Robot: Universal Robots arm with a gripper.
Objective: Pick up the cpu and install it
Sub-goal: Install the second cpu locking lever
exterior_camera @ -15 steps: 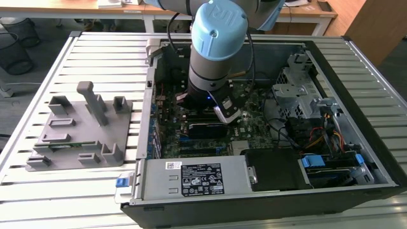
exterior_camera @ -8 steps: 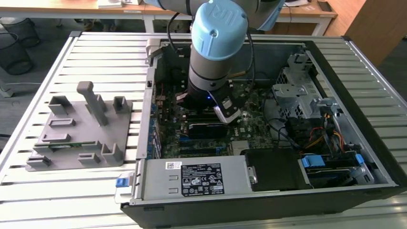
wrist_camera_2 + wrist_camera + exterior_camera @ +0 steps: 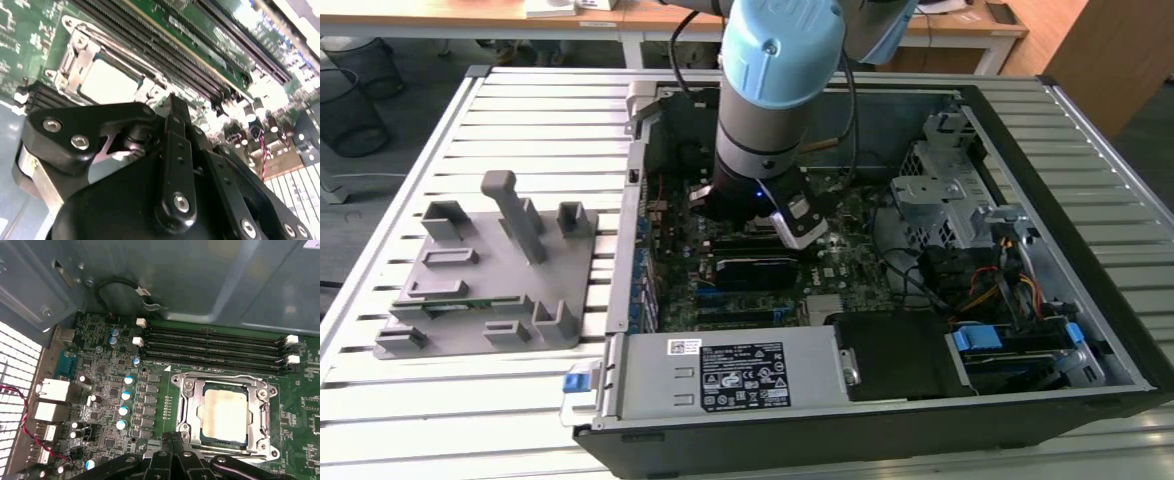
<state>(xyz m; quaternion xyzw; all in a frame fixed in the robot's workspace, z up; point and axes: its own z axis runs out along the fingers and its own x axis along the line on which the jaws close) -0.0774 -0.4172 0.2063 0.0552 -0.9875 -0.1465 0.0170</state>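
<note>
the cpu sits in its socket; tool closed and empty, tips partly hidden.

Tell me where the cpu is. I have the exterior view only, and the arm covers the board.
Observer: In the first wrist view the cpu lies flat in its socket, with the metal frame around it.
Operator: Report the gripper.
Observer: The gripper is shut and empty. It sits by the frame's edge, off the cpu.
Operator: Check the memory slots.
Observer: The four memory slots beside the socket hold nothing.
</note>
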